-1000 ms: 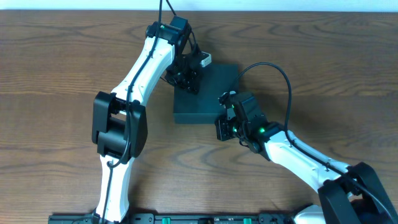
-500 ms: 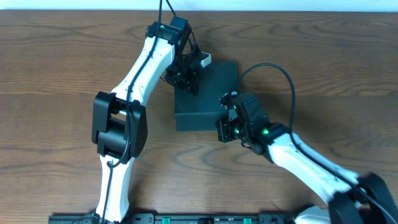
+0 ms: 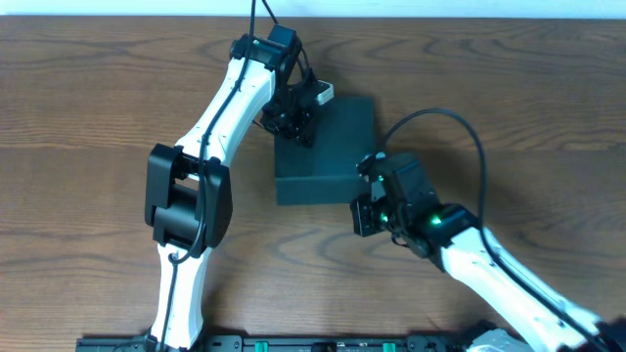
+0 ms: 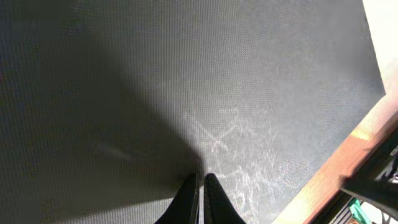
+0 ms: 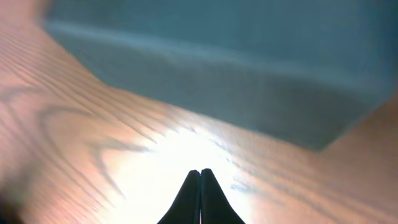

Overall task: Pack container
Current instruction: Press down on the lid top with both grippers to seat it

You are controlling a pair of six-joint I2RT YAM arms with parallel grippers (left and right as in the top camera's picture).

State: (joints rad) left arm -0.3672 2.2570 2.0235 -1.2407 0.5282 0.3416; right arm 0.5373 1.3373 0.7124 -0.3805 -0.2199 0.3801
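The container (image 3: 328,152) is a dark teal-green square box lying closed in the middle of the wooden table. My left gripper (image 3: 293,125) is shut and empty, with its tips resting on the box's lid near its back left corner. In the left wrist view the closed fingertips (image 4: 202,180) touch the dark lid (image 4: 186,81). My right gripper (image 3: 364,217) is shut and empty, over the bare table just off the box's front right corner. In the right wrist view the closed tips (image 5: 200,174) hover over wood, with the box's side wall (image 5: 249,99) ahead.
The wooden table (image 3: 98,117) surrounds the box on all sides. A small white part (image 3: 321,94) of the left arm sits by the box's back edge. A black cable (image 3: 440,122) loops above the right arm. No snack packets are in view.
My right gripper has drawn back from the box's front right corner toward the front right. The box has shifted slightly. My left gripper has stayed on the lid.
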